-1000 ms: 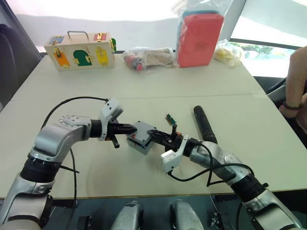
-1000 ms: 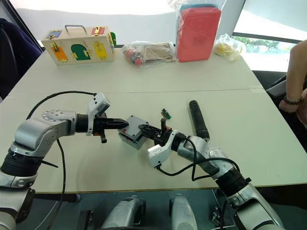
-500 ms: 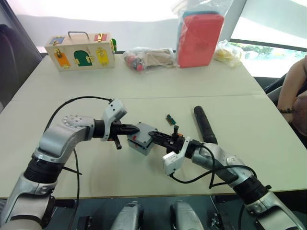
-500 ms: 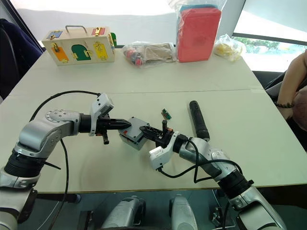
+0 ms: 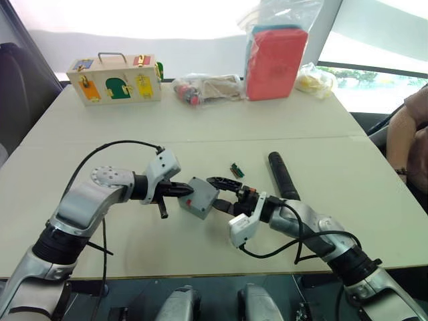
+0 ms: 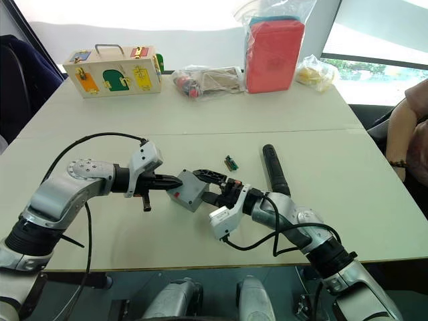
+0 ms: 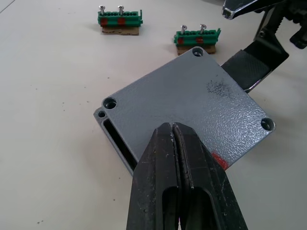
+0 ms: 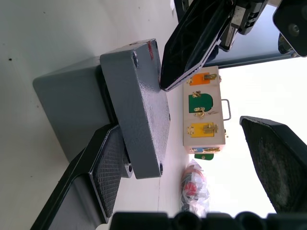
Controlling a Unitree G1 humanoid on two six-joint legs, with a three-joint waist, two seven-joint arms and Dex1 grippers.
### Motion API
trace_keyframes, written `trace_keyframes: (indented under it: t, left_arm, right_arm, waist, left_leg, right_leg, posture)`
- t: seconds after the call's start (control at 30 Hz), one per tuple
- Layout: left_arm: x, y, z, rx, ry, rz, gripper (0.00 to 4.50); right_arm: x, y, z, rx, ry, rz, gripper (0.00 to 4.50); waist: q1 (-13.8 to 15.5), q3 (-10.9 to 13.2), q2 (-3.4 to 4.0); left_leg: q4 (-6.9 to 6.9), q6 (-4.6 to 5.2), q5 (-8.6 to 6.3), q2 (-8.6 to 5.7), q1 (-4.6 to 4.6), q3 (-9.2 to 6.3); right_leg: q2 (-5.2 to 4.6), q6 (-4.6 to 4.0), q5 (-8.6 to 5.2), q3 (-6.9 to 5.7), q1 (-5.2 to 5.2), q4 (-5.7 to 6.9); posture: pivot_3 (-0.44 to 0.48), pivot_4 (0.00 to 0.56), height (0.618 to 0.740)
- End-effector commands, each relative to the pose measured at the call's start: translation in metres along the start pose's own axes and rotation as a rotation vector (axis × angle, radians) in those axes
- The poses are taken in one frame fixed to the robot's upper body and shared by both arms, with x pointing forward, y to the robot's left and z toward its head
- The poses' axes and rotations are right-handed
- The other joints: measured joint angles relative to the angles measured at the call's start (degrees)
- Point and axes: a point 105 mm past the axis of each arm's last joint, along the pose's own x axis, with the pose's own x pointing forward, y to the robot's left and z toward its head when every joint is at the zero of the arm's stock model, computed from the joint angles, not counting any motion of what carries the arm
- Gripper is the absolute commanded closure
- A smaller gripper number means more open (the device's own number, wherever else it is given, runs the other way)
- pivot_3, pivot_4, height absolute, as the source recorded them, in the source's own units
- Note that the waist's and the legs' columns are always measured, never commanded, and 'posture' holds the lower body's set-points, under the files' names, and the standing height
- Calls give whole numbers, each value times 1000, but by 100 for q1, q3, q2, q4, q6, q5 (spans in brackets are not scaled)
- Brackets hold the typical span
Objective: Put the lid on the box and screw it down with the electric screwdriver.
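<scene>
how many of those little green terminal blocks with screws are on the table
2 in the left wrist view: one green block farther from the lid, and another green block just past the lid's corner. More may be hidden.

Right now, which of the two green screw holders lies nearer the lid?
The green screw holder just off the lid's corner hole, near the right tool's finger; the other holder lies farther off.

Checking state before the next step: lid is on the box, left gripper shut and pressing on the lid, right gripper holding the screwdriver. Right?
Not quite. The right gripper is open at the box, holding nothing. The electric screwdriver lies apart on the table, as the right eye view shows. The rest holds: the lid sits on the box, with the shut left gripper on it.
</scene>
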Motion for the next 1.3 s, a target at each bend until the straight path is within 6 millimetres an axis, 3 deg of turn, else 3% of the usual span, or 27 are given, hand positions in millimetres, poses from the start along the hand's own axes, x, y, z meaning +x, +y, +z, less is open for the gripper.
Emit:
trace_keyframes:
  t: [0.03, 0.23, 0.43, 0.67, 0.8, 1.0, 1.13, 1.23, 1.3]
  left_arm:
    - [13, 0, -45, -88, 156, 19, 4500]
    - [14, 3, -48, -94, 166, 35, 4500]
    - [13, 1, -32, -83, 81, 32, 4500]
    - [4, 7, -31, -71, 103, 46, 4500]
    - [-1, 10, -18, -62, 52, 49, 4500]
    - [-15, 13, 24, -82, -133, 23, 4500]
    - [-38, 22, 56, -119, -255, 27, 4500]
    - [-49, 34, 60, -141, -281, 73, 4500]
    - [-51, 43, 50, -143, -245, 123, 4500]
  right_arm:
    - [-4, -3, 0, 17, 1, 8, 570]
    - [-9, -2, 1, 30, 3, 25, 570]
    - [-18, -1, 0, 81, 19, 26, 570]
    - [-21, -6, -2, 157, 40, -11, 3086]
    - [-24, -7, -6, 252, 61, -34, 4462]
    - [-28, -9, -6, 418, 66, -61, 4462]
    - [-27, -18, -1, 760, 45, -113, 4462]
    - [-26, -18, 12, 962, -5, -52, 4462]
    - [-25, -13, 17, 1034, 2, 13, 4462]
  waist:
    - [5, -16, 5]
    - [-8, -30, 10]
    - [4, -31, 11]
    - [-2, -30, 10]
    - [-2, -30, 11]
    - [-1, -7, 2]
    - [5, 12, -7]
    - [2, 13, -9]
    - [-9, 12, -6]
  left_leg:
    - [1, 0, 0, 0, 0, 0]
    - [0, 0, 0, 0, 0, -2]
    - [0, 1, 0, 0, -2, -4]
    - [-1, 0, 0, 1, -7, -6]
    - [-3, 0, -1, 2, -11, -6]
    - [-2, 0, -1, 3, -30, -8]
    - [-2, -1, 0, 5, -44, -10]
    - [7, -5, 2, 8, -84, -17]
    - [7, -7, 3, 6, -86, -16]
  right_leg:
    - [0, 0, 0, 0, 1, 0]
    - [0, 0, 0, -1, 1, 0]
    - [0, 0, 0, -2, 1, -2]
    - [0, 0, 0, -3, -4, -5]
    - [0, 0, -1, -2, -9, -5]
    - [0, 0, 0, -2, -27, -6]
    - [0, 0, 0, -1, -40, -5]
    - [1, -1, 2, -2, -77, 1]
    - [1, -2, 3, -2, -83, 2]
  posture:
    - [0, 150, 740]
    - [0, 150, 740]
    - [0, 150, 740]
    - [0, 150, 740]
    - [0, 150, 740]
    - [0, 150, 740]
    - [0, 150, 740]
    - [0, 150, 740]
    - [0, 150, 740]
